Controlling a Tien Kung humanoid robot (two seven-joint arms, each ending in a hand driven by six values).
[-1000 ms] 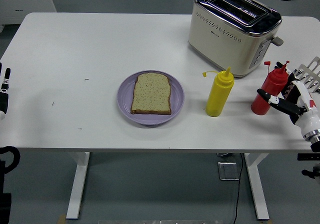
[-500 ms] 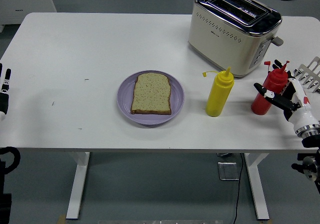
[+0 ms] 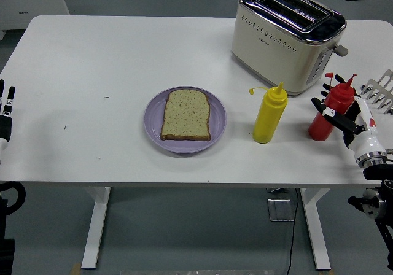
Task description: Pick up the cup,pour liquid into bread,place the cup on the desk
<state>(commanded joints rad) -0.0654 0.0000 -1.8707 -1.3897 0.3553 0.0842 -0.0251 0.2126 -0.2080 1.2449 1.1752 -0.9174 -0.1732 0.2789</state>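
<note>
The right hand (image 3: 344, 120) sits at the right edge of the table (image 3: 92, 72), its fingers (image 3: 323, 108) spread apart and reaching toward the red squeeze bottle (image 3: 328, 110). The fingertips lie against or just in front of the bottle's side — whether they actually press on it cannot be told — and they are not wrapped around it. The bottle stands upright on the table, not lifted, with its red cap flipped open beside the nozzle.

The left hand (image 3: 5, 112) rests at the far left edge, only partly in view, fingers pointing up and holding nothing.

Counted: two squeeze bottles, one red and one yellow (image 3: 269, 114); one slice of bread (image 3: 186, 115); one purple plate (image 3: 155, 123); one toaster (image 3: 287, 35). No cup shows — the red bottle is what the right hand addresses. The bread lies flat on the plate near the middle of the table. The yellow bottle stands upright between the plate and the red bottle, just in front of the toaster. A metal rack (image 3: 382, 91) pokes in at the right edge, behind the hand.

The right arm comes in from the lower right corner, its white wrist angled up and leftward, palm turned toward the red bottle.
</note>
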